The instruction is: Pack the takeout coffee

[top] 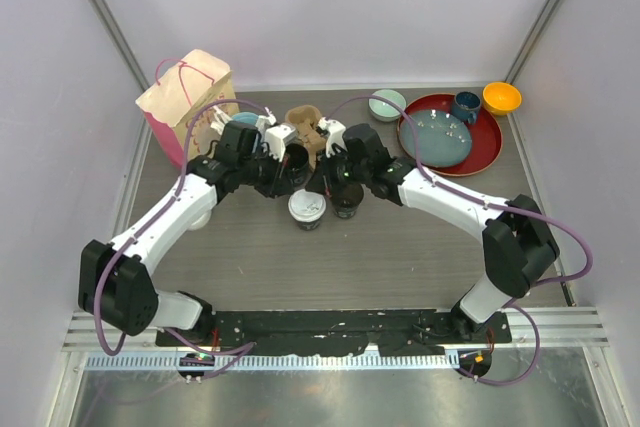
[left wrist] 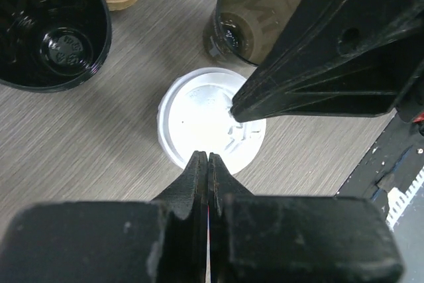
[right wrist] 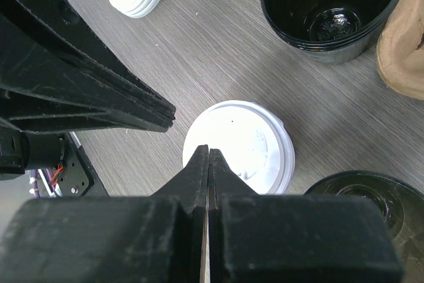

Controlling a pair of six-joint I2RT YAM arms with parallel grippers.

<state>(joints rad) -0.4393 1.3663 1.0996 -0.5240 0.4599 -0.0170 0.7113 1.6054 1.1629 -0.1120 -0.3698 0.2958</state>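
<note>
While my left gripper and right gripper sit shut, empty: nothing packed.
Lidded cup ready; open cup at its 3 o'clock lacks lid.

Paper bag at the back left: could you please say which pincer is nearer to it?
Left. The left pincer, shut, hangs over the white lid, right of the paper bag; the right pincer, also shut, reaches that lid from the other side, farther from the bag.

Grey table: lidded cup, open black cups, red tray.
</note>
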